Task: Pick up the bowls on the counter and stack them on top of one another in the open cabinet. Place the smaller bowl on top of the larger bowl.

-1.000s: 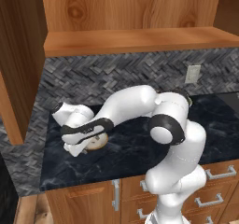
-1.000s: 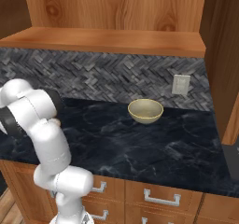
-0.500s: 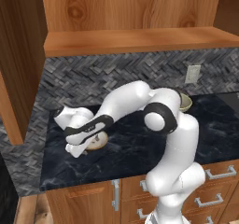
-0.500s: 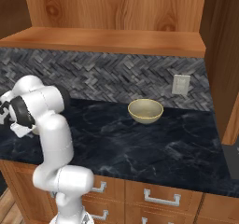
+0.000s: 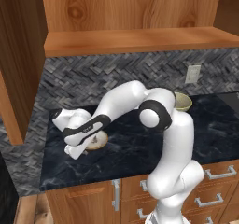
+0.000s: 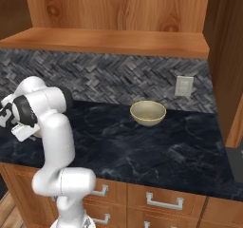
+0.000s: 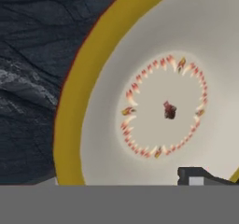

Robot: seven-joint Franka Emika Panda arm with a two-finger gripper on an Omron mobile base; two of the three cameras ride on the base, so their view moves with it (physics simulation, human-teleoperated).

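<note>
Sitting upright, smaller bowl (image 7: 158, 106), claw (image 5: 80, 146) above

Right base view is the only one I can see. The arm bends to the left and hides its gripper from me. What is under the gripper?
Observer: The smaller bowl, very close below the gripper; one dark fingertip stands over its cream inside.
Operator: Is this bowl lifted already?
Observer: It seems not. In the left base view it lies on the counter, partly covered by the hand.
Operator: And where is the larger bowl from there?
Observer: The larger bowl sits far to the right, near the wall, behind the arm's elbow.
</note>
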